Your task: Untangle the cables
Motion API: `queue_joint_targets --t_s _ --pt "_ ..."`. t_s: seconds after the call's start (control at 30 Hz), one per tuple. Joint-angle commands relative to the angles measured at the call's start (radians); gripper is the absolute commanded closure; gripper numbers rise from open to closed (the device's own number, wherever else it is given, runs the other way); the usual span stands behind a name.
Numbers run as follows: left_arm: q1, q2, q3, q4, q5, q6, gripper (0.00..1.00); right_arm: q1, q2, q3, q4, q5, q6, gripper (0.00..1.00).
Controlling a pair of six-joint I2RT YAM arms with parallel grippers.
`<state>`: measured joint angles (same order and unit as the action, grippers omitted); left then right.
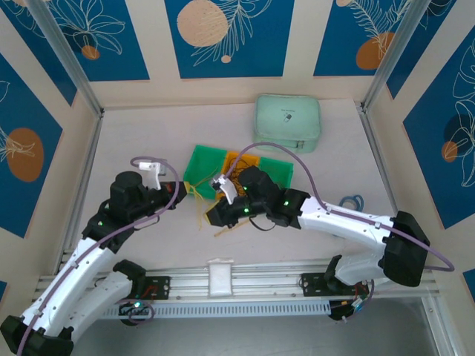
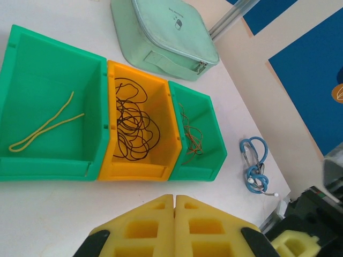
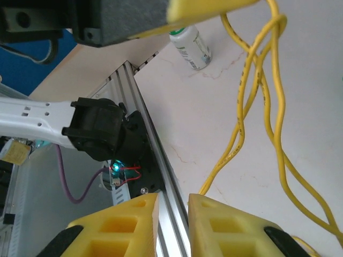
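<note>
The cables are thin wires. Yellow strands (image 3: pixel 244 107) hang from the fingertip (image 3: pixel 209 10) of my left gripper (image 1: pixel 189 189) down to the table (image 1: pixel 148 245), and one end runs behind my right fingers. My left gripper (image 2: pixel 174 197) is shut with its pads pressed together. My right gripper (image 3: pixel 172 199) is open, with a gap and nothing between its jaws. It sits well above the table beside the strands (image 1: pixel 200 216). Another yellow cable (image 2: pixel 45 126) lies in the left green bin (image 2: pixel 32 59), a black one (image 2: pixel 134 126) in the orange bin (image 2: pixel 166 128) and a red-orange one (image 2: pixel 192 136) in the right green bin (image 2: pixel 211 139).
A mint zip pouch (image 1: pixel 288 122) lies behind the bins. A blue coiled cord (image 2: pixel 254 166) is at the right near the wall. A small white bottle (image 3: pixel 190 45) lies near the aluminium rail (image 3: pixel 161 155) at the table's front edge.
</note>
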<state>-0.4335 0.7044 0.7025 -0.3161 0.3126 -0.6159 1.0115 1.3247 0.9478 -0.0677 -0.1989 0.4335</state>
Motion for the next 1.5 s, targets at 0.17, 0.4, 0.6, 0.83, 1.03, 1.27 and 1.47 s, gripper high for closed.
queue_joint_targets --t_s 0.17,0.4,0.6,0.83,1.03,1.27,1.47 --pt "0.009 -0.004 0.040 0.038 -0.008 0.018 1.00 0.037 0.035 -0.046 0.086 0.116 0.088 0.77" --pt "0.008 -0.006 0.031 0.053 -0.006 0.012 1.00 0.046 0.051 -0.065 0.162 0.129 0.128 0.77" --pt "0.009 -0.006 0.028 0.060 -0.003 0.009 1.00 0.052 0.077 -0.060 0.191 0.159 0.135 0.77" --pt "0.009 -0.009 0.020 0.071 0.002 0.004 1.00 0.053 0.094 -0.064 0.217 0.222 0.137 0.82" --pt "0.009 -0.011 0.009 0.085 0.006 -0.002 1.00 0.049 0.094 -0.058 0.224 0.250 0.135 0.98" --pt "0.009 -0.018 0.015 0.043 -0.024 0.024 1.00 0.043 0.059 -0.075 0.216 0.285 0.136 1.00" --pt "0.009 -0.036 0.029 -0.039 -0.095 0.075 1.00 0.004 -0.020 -0.102 0.150 0.283 0.155 1.00"
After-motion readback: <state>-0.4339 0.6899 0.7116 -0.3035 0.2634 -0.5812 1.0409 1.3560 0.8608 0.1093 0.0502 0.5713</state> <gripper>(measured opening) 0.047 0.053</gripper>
